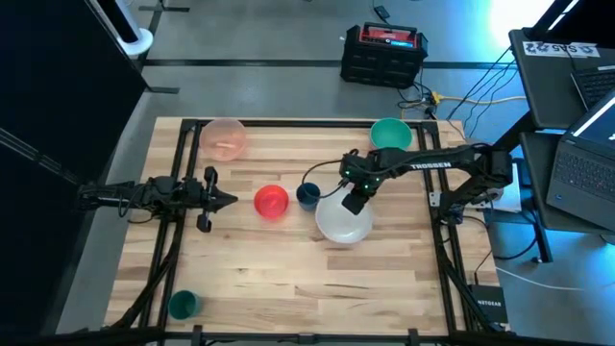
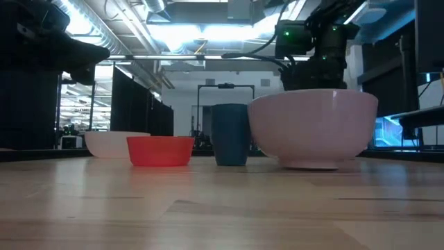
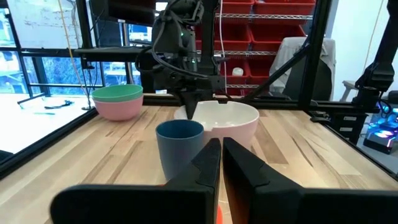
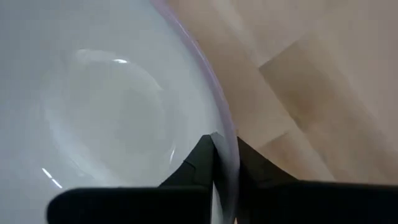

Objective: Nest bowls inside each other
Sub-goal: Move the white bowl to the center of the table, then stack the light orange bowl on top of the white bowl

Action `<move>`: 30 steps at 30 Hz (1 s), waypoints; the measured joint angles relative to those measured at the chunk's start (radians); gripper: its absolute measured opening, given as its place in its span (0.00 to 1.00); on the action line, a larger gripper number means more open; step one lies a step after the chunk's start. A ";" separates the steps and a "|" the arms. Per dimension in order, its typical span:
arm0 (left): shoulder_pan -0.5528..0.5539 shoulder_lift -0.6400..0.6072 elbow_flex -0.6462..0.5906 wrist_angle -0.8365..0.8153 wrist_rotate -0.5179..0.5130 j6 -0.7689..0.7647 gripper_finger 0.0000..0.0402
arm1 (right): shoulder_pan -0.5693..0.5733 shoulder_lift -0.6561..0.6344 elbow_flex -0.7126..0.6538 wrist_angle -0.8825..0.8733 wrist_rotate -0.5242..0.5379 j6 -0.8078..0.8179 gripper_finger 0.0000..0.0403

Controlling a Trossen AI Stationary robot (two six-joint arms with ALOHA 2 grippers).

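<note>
Right hand (image 1: 354, 204): clamped on the white bowl's (image 1: 343, 221) rim.
Left hand (image 1: 231, 200): together, empty, waiting left.
Advice: grip needed keeping firm; lifting level.

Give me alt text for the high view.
The right pincer pinches the rim of the large white bowl mid-table, beside a small blue cup and red bowl. The left pincer is shut, empty, near the red bowl.

"TROSSEN" on right arm (image 1: 432, 164) (white lettering)
</note>
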 joint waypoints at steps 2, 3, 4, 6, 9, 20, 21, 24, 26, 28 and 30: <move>0.000 0.000 0.000 0.000 0.000 0.000 0.00 | 0.000 0.000 0.000 -0.004 0.001 -0.001 0.04; 0.000 0.000 0.000 0.000 0.000 0.000 0.00 | 0.000 0.001 0.000 -0.008 0.000 -0.002 0.05; 0.000 0.000 0.000 0.000 0.000 0.000 0.00 | 0.000 0.002 -0.001 -0.010 0.001 -0.002 0.07; 0.000 0.000 0.000 0.000 0.000 0.000 0.00 | 0.000 0.001 -0.001 -0.015 -0.002 -0.003 0.10; 0.000 0.000 0.000 0.000 0.000 0.000 0.00 | 0.000 0.000 -0.002 -0.023 -0.007 -0.003 0.15; 0.000 0.000 0.000 0.000 0.000 0.000 0.00 | 0.000 -0.003 0.051 -0.066 -0.020 -0.027 0.31; 0.000 0.000 0.000 0.000 0.000 0.000 0.00 | 0.000 -0.003 0.071 -0.079 -0.014 -0.031 0.32; 0.000 0.000 0.000 0.000 0.000 0.000 0.00 | 0.000 -0.003 0.149 -0.128 0.031 -0.061 0.35; 0.000 0.000 0.000 0.000 0.000 0.000 0.00 | 0.000 -0.003 0.205 -0.173 0.076 -0.087 0.36; 0.000 0.000 0.000 0.000 0.000 0.000 0.00 | 0.000 -0.003 0.265 -0.225 0.129 -0.112 0.38; 0.000 0.000 0.000 0.000 0.000 0.000 0.00 | 0.000 -0.004 0.326 -0.276 0.195 -0.137 0.39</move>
